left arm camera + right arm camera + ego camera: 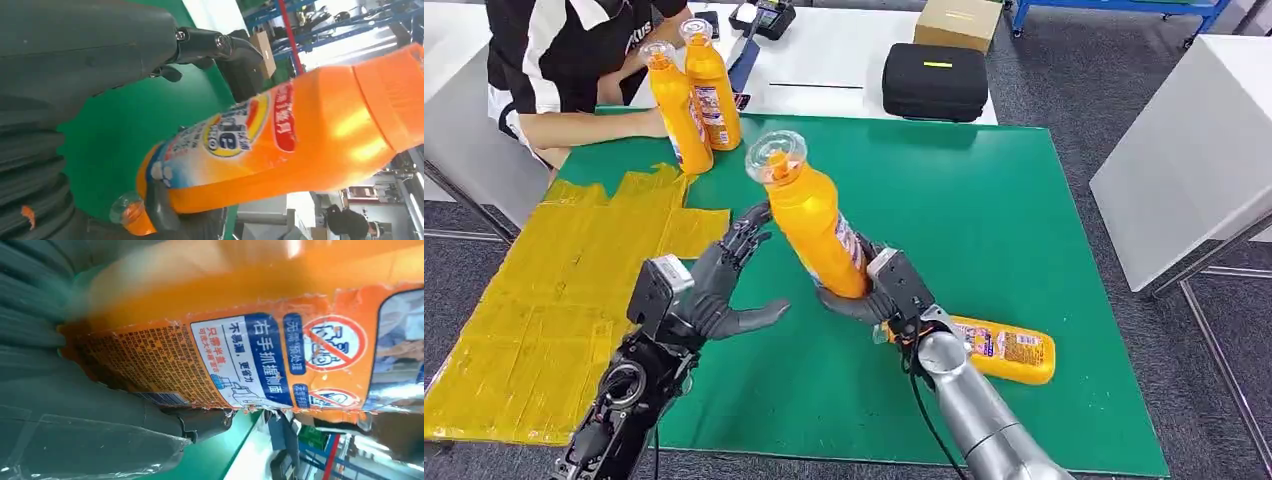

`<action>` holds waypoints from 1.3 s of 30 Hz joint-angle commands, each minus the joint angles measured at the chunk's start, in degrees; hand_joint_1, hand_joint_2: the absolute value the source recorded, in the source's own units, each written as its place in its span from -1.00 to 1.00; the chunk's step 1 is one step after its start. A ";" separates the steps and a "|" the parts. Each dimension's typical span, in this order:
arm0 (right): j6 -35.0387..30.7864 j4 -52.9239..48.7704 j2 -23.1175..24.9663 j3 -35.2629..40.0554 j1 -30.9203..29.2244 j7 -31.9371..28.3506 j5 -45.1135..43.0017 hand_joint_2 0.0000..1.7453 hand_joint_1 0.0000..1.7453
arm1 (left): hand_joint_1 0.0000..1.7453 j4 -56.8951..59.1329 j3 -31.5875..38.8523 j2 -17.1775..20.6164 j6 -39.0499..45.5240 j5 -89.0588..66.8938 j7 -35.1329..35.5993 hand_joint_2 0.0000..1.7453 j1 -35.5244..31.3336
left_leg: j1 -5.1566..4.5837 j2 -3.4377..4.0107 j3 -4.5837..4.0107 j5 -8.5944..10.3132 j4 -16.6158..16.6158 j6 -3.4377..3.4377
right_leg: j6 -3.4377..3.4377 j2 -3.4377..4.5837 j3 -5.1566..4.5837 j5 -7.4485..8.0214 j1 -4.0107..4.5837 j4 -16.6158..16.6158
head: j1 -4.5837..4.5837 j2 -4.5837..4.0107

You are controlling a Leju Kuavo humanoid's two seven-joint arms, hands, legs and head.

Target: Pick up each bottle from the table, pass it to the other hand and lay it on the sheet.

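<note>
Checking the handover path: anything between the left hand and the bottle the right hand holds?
Nothing visible. The left hand is open beside the held bottle, with only bare green mat between them. The right hand grips the bottle's base.

Lying bottle [1009, 352] partly behind right arm [969, 400]

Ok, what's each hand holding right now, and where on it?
The right hand grips the raised orange bottle around its lower body, cap end tilted up. The left hand is open beside it, holding nothing.
</note>
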 commanded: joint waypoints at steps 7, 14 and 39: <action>-2.03 6.26 0.51 4.21 -4.03 0.94 0.90 1.00 1.00 | -1.00 4.71 -2.56 1.56 -0.07 1.06 0.73 1.00 -3.90 | 0.04 0.00 0.37 -0.18 0.04 0.02 | -0.37 0.09 0.33 -0.15 0.07 0.04 | 0.00 0.00; -2.03 6.26 0.51 4.21 -4.03 0.94 0.90 1.00 1.00 | -1.00 4.71 -2.56 1.56 -0.07 1.06 0.73 1.00 -3.90 | 0.02 -0.01 0.28 -0.12 0.01 0.01 | -0.30 0.06 0.24 -0.10 0.05 0.01 | 0.00 0.00; 2.96 10.40 3.32 19.27 -5.36 -0.13 8.43 1.00 1.00 | -1.00 12.19 -2.47 -0.01 0.99 7.09 0.85 1.00 -7.28 | 0.04 -0.01 0.37 -0.18 0.06 0.01 | -0.38 0.08 0.31 -0.17 0.07 0.06 | 0.02 0.00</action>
